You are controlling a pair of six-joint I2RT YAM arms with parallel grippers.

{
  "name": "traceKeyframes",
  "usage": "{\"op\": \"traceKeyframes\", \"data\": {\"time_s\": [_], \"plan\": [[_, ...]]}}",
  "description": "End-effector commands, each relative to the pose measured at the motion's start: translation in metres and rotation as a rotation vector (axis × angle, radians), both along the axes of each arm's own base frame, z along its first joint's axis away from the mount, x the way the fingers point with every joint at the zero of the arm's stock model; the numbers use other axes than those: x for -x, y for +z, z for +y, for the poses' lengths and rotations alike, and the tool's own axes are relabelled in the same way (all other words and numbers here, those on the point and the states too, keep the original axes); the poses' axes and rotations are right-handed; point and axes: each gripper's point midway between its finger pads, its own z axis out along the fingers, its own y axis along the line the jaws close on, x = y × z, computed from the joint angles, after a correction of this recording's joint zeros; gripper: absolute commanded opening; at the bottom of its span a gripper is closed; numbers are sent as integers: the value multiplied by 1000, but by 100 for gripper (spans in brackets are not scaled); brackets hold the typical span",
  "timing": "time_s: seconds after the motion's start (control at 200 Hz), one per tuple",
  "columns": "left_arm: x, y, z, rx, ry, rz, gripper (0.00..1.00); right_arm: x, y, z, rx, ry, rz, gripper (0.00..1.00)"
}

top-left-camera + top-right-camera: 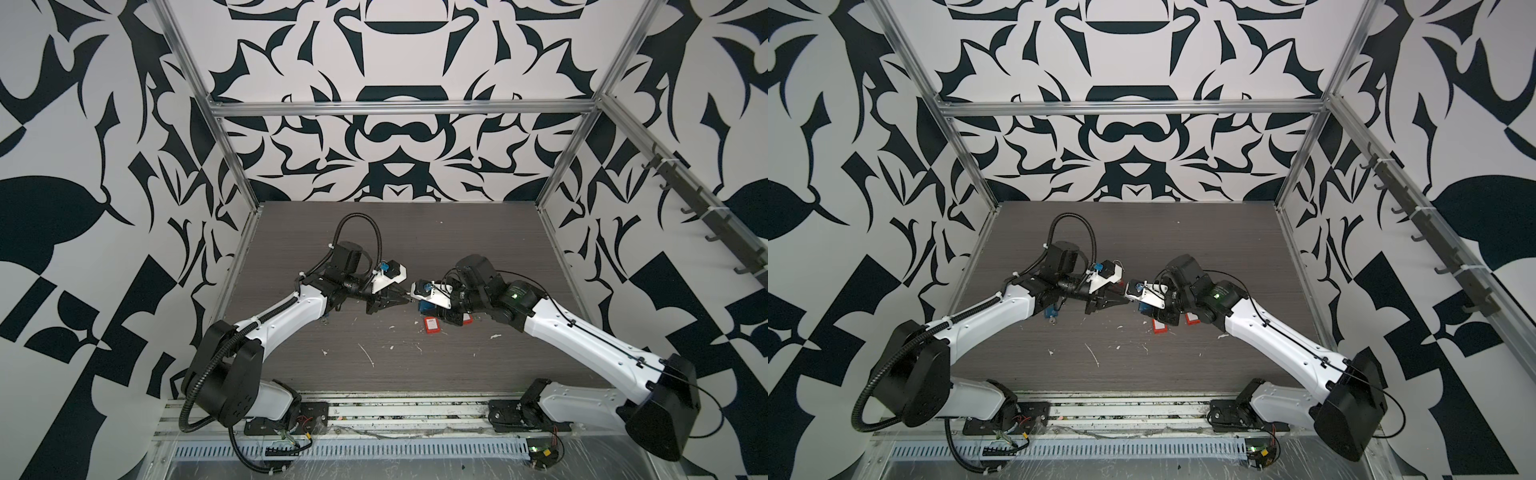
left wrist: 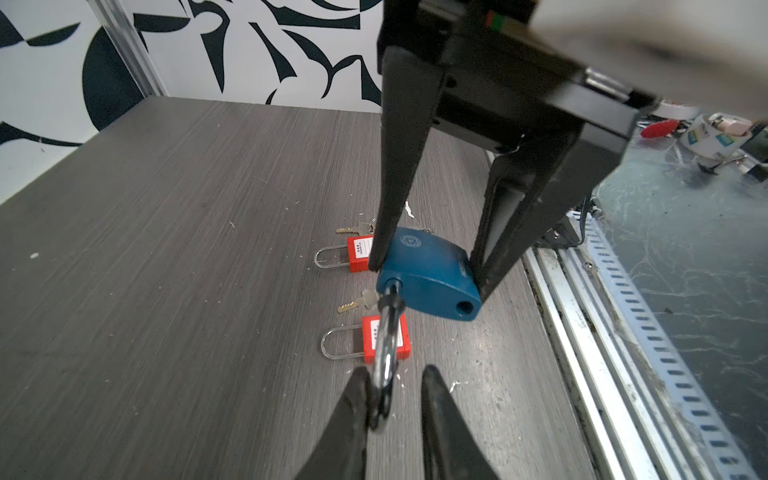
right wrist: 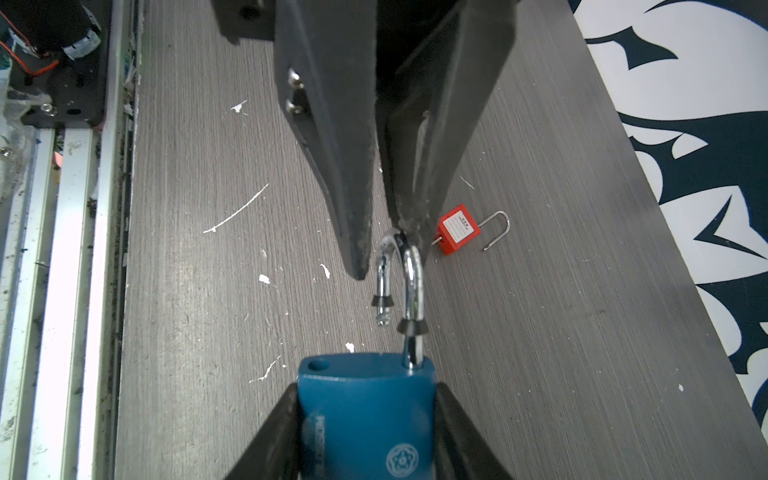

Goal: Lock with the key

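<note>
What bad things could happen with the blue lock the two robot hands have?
1. The free end of the shackle sits beside its hole in the blue padlock, not over it; pushing now could jam it on the body.
2. The shiny shackle touches only one finger of the left gripper, so it might slip out.
3. The right gripper pinches just the padlock's sides; a hard push could twist it loose.
</note>
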Motion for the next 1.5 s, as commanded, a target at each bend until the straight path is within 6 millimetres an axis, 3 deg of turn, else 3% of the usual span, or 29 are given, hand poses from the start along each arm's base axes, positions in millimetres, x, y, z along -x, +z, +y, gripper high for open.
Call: {"op": "traceKeyframes", "data": {"time_s": [0.0,0.305,0.52,0.57,0.59,0.615,0.825,0.975,1.26,1.495], "plan": [[2,2,-4,7,-21,2,23,-3,33,8,-92,22,-81,12],[6,3,-9,26,-47,30,0,-4,32,6,-81,20,-87,15],[6,7,-11,69,-49,50,0,-3,24,-4,-37,13,-125,56],[7,9,-12,81,-51,55,0,-2,21,-8,-20,0,-117,69],[8,9,-13,85,-53,57,0,-2,21,-10,-21,-5,-112,79],[9,9,-13,88,-54,57,0,-1,21,-11,-24,-5,-103,82],[18,13,-16,121,-72,14,0,5,24,-29,6,-18,-45,81],[25,17,-17,152,-87,-32,0,9,19,-34,51,2,-3,69],[34,21,-19,185,-117,-57,0,16,13,-25,42,36,106,52],[38,28,-19,207,-130,-67,0,22,12,-20,27,53,156,47]]}}
